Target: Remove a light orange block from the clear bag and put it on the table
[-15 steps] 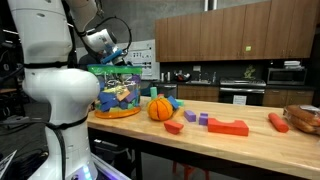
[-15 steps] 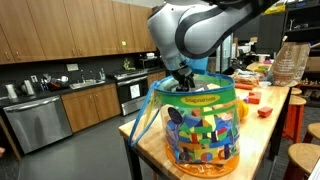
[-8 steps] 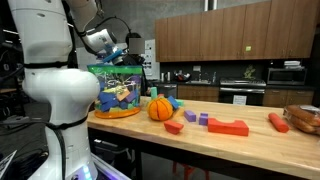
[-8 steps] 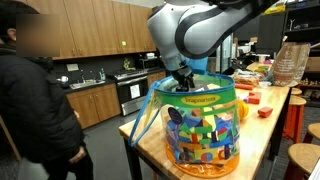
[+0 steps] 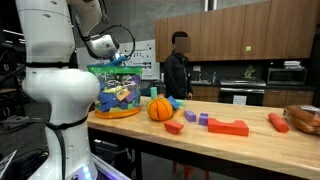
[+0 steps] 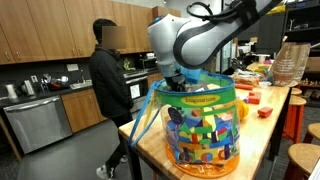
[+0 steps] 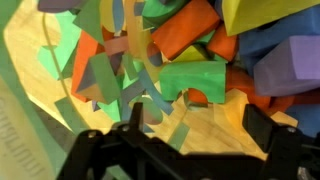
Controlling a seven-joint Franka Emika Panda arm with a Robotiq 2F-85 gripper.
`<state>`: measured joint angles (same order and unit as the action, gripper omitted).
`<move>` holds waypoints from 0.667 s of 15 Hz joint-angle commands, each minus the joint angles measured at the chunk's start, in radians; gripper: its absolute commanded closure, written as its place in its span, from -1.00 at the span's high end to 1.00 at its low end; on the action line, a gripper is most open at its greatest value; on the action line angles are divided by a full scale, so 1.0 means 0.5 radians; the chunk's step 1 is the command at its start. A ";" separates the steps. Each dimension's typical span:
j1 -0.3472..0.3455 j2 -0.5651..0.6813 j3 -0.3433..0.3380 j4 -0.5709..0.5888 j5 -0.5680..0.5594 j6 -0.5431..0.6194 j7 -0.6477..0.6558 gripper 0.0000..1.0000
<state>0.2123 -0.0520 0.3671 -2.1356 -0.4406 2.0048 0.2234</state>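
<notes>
The clear bag (image 5: 120,88) with its green band stands on the table (image 5: 255,148) at the end nearest the robot; it also shows in an exterior view (image 6: 200,128), full of colourful toys. My gripper (image 6: 183,82) reaches down into the bag's open top. In the wrist view the gripper (image 7: 198,132) is open and empty, its two dark fingers wide apart over a pale yellow-orange surface. Orange blocks (image 7: 185,27), green, blue and purple blocks lie just beyond the fingertips. I cannot tell which piece is the light orange block.
A ribbed orange ball (image 5: 160,108) sits beside the bag. Red blocks (image 5: 228,127) and purple blocks (image 5: 190,116) lie further along the table. A person (image 6: 106,85) stands close to the table's end, by the kitchen counters.
A person has walked into both exterior views and now stands near the table. My gripper stays inside the bag's top, hardly moved.
</notes>
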 commanded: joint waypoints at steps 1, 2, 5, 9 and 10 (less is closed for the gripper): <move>0.040 0.075 -0.065 0.017 -0.001 -0.064 0.003 1.00; 0.039 0.090 -0.076 0.012 0.002 -0.092 0.003 1.00; 0.037 0.124 -0.111 0.000 0.012 -0.117 0.006 1.00; 0.033 0.182 -0.155 0.016 -0.023 -0.050 0.056 1.00; 0.033 0.188 -0.165 0.016 -0.023 -0.033 0.063 1.00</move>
<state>0.2126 0.0271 0.3101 -2.1374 -0.4405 1.9701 0.2308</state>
